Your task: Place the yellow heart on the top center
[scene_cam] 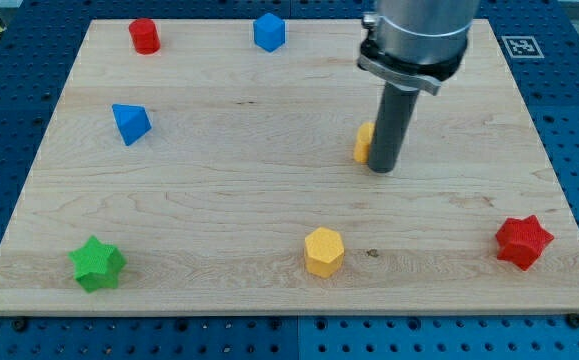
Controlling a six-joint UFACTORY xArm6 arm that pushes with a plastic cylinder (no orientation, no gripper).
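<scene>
Landmark: rod (pixel 393 120), standing right of board centre.

Nearest row, at the view's bottom, below the rod. Green star (pixel 97 264) far to the lower left of it, by the board's (pixel 219 190) near-left corner. Yellow hexagon (pixel 323 251) below the rod, slightly left. Red star (pixel 523 242) lower right of it, close to the right edge.

Middle. My tip (pixel 382 170) rests on the wood at the rod's lower end; a plain rod end, nothing to spread or pinch. Yellow heart (pixel 365 142) sits touching the rod's left side, just above the tip, mostly hidden behind it; only an orange-yellow sliver shows, shape not readable. Blue block (pixel 130 123), wedge-like, far left of the rod, level with the heart.

Far row, view's top. Blue block (pixel 269 32), blocky, up and left of the rod. Red block (pixel 144 36), roundish, farther left, near the far-left corner.
</scene>
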